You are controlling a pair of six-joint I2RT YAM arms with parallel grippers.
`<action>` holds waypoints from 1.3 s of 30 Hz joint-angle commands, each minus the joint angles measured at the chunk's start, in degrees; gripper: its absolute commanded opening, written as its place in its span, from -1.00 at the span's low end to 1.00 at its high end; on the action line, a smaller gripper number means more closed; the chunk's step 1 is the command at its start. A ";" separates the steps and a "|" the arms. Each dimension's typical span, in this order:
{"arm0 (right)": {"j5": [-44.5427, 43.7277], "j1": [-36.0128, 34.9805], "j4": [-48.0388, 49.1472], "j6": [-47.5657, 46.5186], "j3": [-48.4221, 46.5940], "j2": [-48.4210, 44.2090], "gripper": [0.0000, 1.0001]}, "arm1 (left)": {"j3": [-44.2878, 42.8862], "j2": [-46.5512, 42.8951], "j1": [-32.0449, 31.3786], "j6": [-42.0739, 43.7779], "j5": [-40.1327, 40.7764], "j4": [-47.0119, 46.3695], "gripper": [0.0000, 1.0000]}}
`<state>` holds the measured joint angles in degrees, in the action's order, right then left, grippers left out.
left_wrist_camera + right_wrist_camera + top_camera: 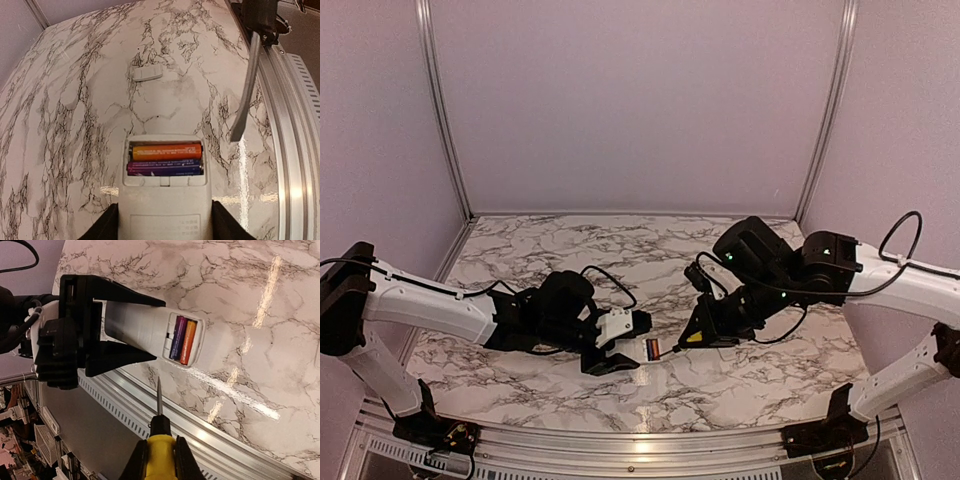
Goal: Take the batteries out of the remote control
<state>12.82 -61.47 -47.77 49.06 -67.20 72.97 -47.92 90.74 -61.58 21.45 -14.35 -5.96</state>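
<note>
My left gripper (610, 345) (165, 227) is shut on the white remote control (623, 324) (165, 212) (137, 325), its dark fingers (102, 227) on both long sides. The battery compartment at the far end is uncovered. Two batteries lie in it side by side, one orange (166, 151) (188, 342) and one purple (165, 167) (177, 337). My right gripper (705, 330) (160, 462) is shut on the yellow handle of a screwdriver (161, 452). Its thin blade (246, 95) (158, 395) hangs a little to the side of the compartment, touching nothing.
A small white cover plate (148, 73) lies on the marble table (650, 250) beyond the remote. The aluminium rail (295, 150) (200, 440) of the table's near edge runs in front of the remote and the screwdriver.
</note>
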 commanded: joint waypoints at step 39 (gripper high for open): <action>-1.50 2.23 2.58 -2.69 -1.40 7.28 -1.00 | 1.54 -0.73 -1.08 -4.31 -0.60 -3.62 -1.00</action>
<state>11.64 -59.70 -45.65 46.85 -66.94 79.40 -46.76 90.72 -62.26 17.96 -13.98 -7.07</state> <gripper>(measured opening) 0.136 0.570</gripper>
